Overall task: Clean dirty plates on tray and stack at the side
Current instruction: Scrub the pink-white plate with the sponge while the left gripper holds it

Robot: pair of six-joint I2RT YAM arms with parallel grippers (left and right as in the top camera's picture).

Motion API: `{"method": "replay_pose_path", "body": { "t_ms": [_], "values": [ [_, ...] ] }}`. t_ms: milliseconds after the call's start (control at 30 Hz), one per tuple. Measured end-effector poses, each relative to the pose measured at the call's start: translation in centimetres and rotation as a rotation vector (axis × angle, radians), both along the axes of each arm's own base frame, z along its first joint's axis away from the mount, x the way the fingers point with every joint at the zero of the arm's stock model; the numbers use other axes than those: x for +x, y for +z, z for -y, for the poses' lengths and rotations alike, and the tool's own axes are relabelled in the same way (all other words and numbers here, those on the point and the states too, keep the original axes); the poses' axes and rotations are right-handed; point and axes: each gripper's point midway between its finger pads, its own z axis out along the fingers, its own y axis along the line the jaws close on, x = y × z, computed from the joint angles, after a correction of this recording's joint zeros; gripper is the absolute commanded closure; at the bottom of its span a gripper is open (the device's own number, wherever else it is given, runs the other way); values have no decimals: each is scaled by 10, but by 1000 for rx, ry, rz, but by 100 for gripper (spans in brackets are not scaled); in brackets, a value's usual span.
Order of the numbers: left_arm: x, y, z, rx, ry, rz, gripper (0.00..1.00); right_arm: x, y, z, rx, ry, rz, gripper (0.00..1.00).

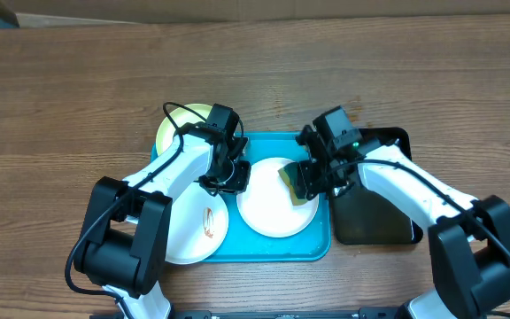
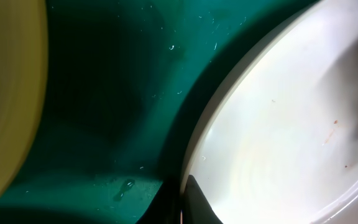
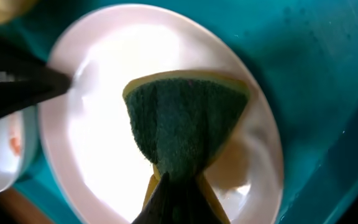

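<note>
Right fingers point(image 3: 169, 205): pinched narrow on the middle of a sponge point(image 3: 185, 118), holding it against the centre white plate point(image 1: 268, 217).
Left fingers point(image 3: 23, 87): dark tips touching that plate's left rim. Whether they clamp it or only rest there cannot be told.

Table point(image 1: 60, 89): brown wood grain. Open room on the far side and on both flanks.
Tray point(image 1: 264, 250): turquoise plastic rectangle with rounded corners and a raised rim. The floor is finely scratched and carries a few droplets. Bare strips run along the near edge and between the plates.
Black tray point(image 1: 374, 221): glossy and narrower, set against the turquoise tray's right edge, partly under the right arm.
Centre white plate: round and smooth, flat on the tray's right half, with its rim clear of the tray wall.
Second white plate point(image 1: 193, 232): brown smear near its middle. It overlaps the tray's left rim, part of it out over the table.
Lime-green plate point(image 1: 177, 128): pale centre, at the tray's far-left corner, largely hidden by the left arm.
Sponge: yellow body with a rough dark-green scouring face, squeezed into a wedge.
</note>
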Motion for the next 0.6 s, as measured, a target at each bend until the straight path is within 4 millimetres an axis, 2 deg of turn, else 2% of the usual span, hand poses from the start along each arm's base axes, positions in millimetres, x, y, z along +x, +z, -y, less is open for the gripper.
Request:
{"method": "replay_pose_path", "body": {
  "t_ms": [300,600],
  "values": [
    [0,0,0,0,0,0,96,4,-22,-1,20,-29,35,96],
    [0,0,-1,5,1,2,96,11,-20,-17,109,-37,40,96]
  ]
}}
